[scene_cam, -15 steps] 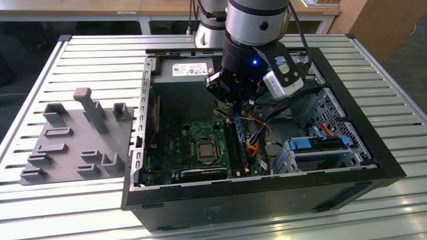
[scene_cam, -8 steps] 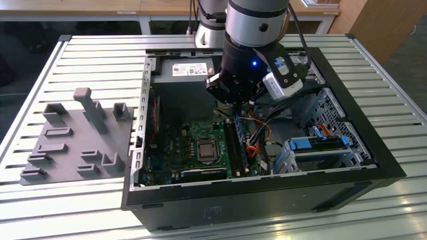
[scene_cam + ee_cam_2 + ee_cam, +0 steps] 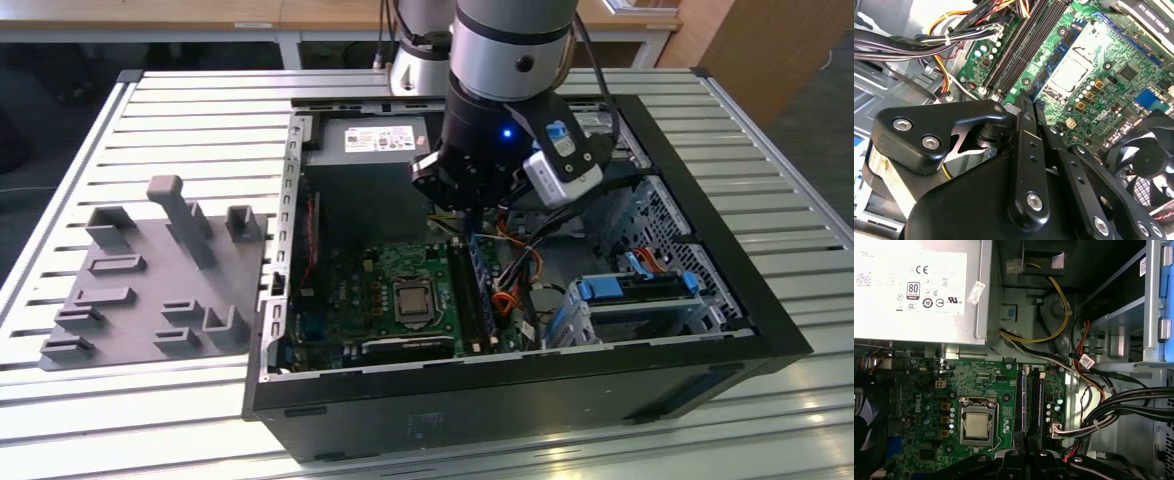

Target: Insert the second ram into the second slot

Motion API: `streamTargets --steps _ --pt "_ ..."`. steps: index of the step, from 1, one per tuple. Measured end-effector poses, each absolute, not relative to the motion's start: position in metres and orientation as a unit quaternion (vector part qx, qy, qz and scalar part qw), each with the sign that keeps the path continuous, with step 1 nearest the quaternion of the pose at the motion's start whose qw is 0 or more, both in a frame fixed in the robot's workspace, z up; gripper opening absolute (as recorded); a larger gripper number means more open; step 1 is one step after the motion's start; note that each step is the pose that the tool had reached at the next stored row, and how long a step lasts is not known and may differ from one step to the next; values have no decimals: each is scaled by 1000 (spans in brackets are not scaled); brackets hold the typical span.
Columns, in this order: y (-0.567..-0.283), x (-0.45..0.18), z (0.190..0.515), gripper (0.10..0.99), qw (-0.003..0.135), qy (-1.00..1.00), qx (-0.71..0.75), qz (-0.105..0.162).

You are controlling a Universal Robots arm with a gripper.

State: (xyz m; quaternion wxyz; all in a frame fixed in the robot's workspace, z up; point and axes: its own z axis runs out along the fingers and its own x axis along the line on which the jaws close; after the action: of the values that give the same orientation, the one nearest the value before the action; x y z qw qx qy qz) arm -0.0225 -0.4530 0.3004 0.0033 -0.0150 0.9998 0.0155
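Note:
My gripper [image 3: 469,212] hangs inside the open computer case, just above the far end of the memory slots [image 3: 478,292] on the green motherboard [image 3: 387,290]. In both wrist views its black fingers [image 3: 1025,107] are pressed together on a blue memory stick. The fingertips [image 3: 1027,452] line up with the slot bank [image 3: 1030,400]. The long thin stick is held on edge above the slots; it shows a bluish edge [image 3: 1023,400]. It is the second ram. The slots also run past the fingertips in the second wrist view [image 3: 1021,50].
The processor socket [image 3: 977,426] sits beside the slots. Bundled cables [image 3: 1104,410] run along the slots' other side. The power supply [image 3: 376,140] fills the case's far end, and blue drive-bay clips [image 3: 627,290] stand at the exterior view's right. A grey holder fixture [image 3: 154,280] lies outside the case.

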Motion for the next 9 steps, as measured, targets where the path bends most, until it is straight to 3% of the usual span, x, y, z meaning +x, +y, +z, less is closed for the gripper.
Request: streamTargets --steps 9 --pt "-453 -23 296 137 3 1000 -15 15"
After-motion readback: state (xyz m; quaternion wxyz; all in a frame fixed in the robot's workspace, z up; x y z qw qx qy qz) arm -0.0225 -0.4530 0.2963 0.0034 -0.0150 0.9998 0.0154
